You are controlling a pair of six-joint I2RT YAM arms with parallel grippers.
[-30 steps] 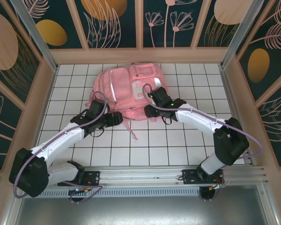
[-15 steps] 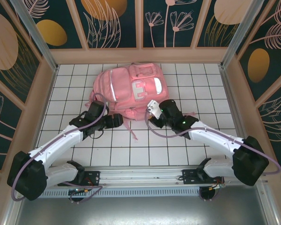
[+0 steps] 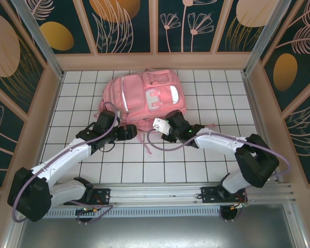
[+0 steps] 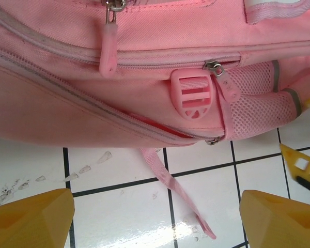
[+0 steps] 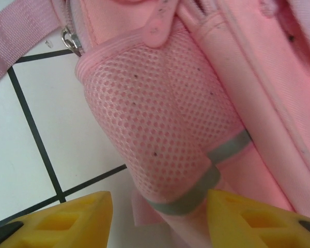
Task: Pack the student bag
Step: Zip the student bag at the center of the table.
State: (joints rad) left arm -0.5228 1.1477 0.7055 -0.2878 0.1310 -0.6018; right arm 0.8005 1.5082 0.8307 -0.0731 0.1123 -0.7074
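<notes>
white tiled surface (image 3: pixel 206 155) carries the pink backpack (image 3: pixel 144 95), which lies flat just ahead of both claws with its near edge at their tips.
left claw (image 4: pixel 155 219): released, spread wide, gripping nothing. Bare tile and a loose pink strap (image 4: pixel 178 199) sit between its fingers. The bag edge is just beyond them, no contact.
right claw (image 5: pixel 160 206): released, about half spread. It straddles the lower end of the bag's mesh side pocket (image 5: pixel 160 124). A sliver of tile shows between one finger and the mesh; the other finger is right against it, can't tell if touching.
seen from the left claw: mesh pocket ahead-right, pink buckle (image 4: pixel 192 95) straight ahead, zipper pull (image 4: pixel 108 46) ahead-left, a yellow tip of the right claw at far right.
vs half a second ago: right claw slid left along the bag's near edge, and its elbow came up from a low outboard pose. A second ago it was over the bag's top. Left claw is in the same spot, bag hasn't shifted.
</notes>
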